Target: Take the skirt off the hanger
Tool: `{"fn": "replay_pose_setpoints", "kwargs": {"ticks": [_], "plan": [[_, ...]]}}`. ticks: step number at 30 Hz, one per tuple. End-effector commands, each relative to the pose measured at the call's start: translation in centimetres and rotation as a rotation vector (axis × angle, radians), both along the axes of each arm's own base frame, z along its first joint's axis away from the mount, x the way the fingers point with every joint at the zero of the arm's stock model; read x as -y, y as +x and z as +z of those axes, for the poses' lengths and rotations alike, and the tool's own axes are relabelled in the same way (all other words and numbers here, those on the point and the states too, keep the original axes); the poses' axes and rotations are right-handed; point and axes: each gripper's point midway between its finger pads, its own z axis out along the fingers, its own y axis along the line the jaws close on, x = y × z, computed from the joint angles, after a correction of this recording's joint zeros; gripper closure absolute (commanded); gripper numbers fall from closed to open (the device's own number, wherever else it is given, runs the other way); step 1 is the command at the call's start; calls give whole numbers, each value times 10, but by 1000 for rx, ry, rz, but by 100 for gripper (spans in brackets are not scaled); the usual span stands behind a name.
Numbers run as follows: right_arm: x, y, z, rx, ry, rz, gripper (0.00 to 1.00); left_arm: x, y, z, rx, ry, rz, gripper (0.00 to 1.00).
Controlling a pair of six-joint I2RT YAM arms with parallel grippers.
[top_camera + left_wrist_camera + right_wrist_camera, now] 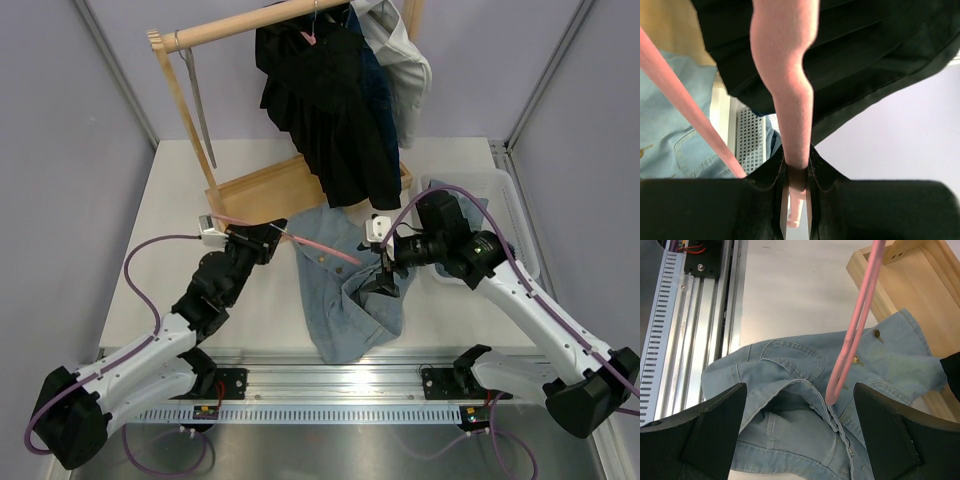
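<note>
Your left gripper (796,186) is clamped on the slim, smooth pink plastic hanger (312,244), whose long axis runs rightward and slightly toward the near edge of the white table (180,200). Its far tip sits free in the air above the pale blue, brass-buttoned denim skirt (345,295), crumpled mid-table. Directly above that soft, stitched cloth hangs your right gripper (800,432), jaws spread wide and empty, the nearer arm for the pull.

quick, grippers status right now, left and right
left gripper: shut on the hanger
right gripper: open, holding nothing, over the skirt
</note>
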Motion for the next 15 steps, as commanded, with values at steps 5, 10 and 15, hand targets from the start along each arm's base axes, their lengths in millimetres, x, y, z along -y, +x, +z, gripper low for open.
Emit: {"fn": "replay_pose_setpoints", "kwargs": {"ticks": [5, 10, 15], "plan": [[-21, 34, 10, 17, 93, -172, 8, -3, -2, 11, 1, -124, 0, 100], [-26, 46, -2, 24, 82, -252, 12, -3, 1, 11, -8, -156, 14, 100], [-23, 68, -12, 91, 55, -350, 16, 0, 6, 14, -19, -195, 14, 100]]}}
